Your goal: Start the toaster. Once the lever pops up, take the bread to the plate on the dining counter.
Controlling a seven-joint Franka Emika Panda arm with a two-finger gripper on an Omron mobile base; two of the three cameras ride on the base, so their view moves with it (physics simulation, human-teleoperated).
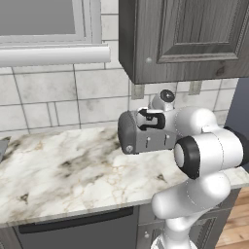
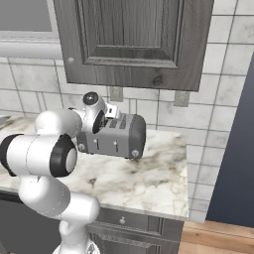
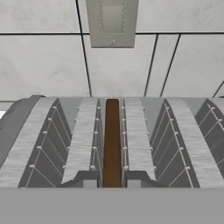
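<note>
Here the fingers (image 3: 112,180) are clenched on the bread (image 3: 112,140), one dark tip pressed to each face of the slice at its near end. In the hand view the bread shows edge-on as a narrow dark-brown strip standing in a slot of the toaster (image 3: 52,140), with the slot's wire guards running along both sides of it and further slots lying to either side.

Outward from the toaster, the hand view takes in a tiled wall (image 3: 43,65) behind it and a grey outlet plate (image 3: 111,22) set in the tiles directly above the slot holding the bread.

In the left base view the gripper (image 1: 156,111) sits over the top of the toaster (image 1: 138,133), its white wrist bent down onto it, and the toaster's rounded grey end faces the camera with a small round knob low on the front. The toaster stands on the marble tabletop (image 1: 63,170), back against the tiled wall, below a dark wood wall cabinet (image 1: 185,39). A window sill (image 1: 53,54) runs along the wall to the left of the toaster.

In the right base view the gripper (image 2: 101,119) comes down on the left part of the toaster (image 2: 119,136), whose two front levers show as small dark slits. The toaster stands on the tabletop (image 2: 149,178) near the wall.
</note>
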